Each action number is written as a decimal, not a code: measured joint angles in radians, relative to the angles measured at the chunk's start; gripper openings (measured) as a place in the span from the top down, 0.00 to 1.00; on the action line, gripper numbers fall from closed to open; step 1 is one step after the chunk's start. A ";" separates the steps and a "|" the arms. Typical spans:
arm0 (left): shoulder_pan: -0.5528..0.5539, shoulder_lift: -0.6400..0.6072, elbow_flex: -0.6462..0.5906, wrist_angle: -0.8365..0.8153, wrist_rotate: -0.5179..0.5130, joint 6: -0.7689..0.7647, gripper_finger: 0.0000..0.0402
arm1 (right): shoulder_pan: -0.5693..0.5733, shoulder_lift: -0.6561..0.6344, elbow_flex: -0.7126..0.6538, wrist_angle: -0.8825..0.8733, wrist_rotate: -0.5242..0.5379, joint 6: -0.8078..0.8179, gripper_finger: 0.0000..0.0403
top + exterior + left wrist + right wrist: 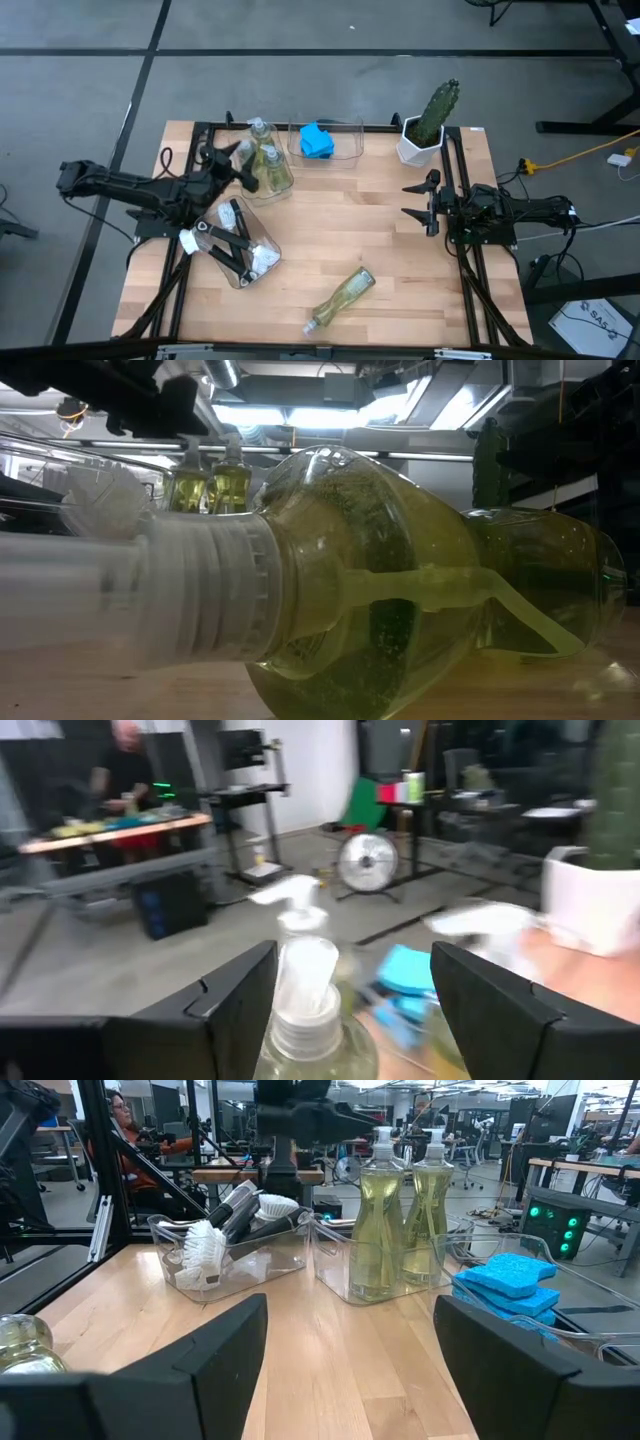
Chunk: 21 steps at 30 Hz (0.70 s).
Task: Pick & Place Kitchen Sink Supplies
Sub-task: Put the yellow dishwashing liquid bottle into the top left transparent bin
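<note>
Three clear pump bottles of yellow-green soap [268, 162] stand upright in a clear bin at the far left. My left gripper [243, 165] is open right beside them. In the left wrist view its fingers [240, 1005] stand on either side of one bottle's white pump top [303, 970], apart from it. A fourth soap bottle [342, 297] lies on its side near the table's front edge and fills the low view [400, 590]. Blue sponges [318, 140] lie in a clear bin at the far edge. Black-handled brushes [238, 240] lie in another bin. My right gripper [415, 200] waits open at the right.
A green cactus in a white pot [428, 125] stands at the far right corner. The bottle bin [400, 1270], the brush bin [230, 1250] and the sponges [510, 1285] show across the table in the right wrist view. Bare wood lies in the table's middle [350, 220].
</note>
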 joint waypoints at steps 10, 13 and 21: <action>-0.237 0.003 0.000 0.007 -0.263 0.088 0.36 | 0.000 0.000 0.000 0.000 0.000 0.000 0.29; -0.277 0.004 0.000 0.040 -0.352 0.163 0.36 | 0.000 0.000 0.000 0.000 0.000 0.000 0.29; -0.293 -0.004 0.000 0.313 -0.451 0.410 0.36 | 0.000 0.000 0.000 0.000 0.000 0.000 0.29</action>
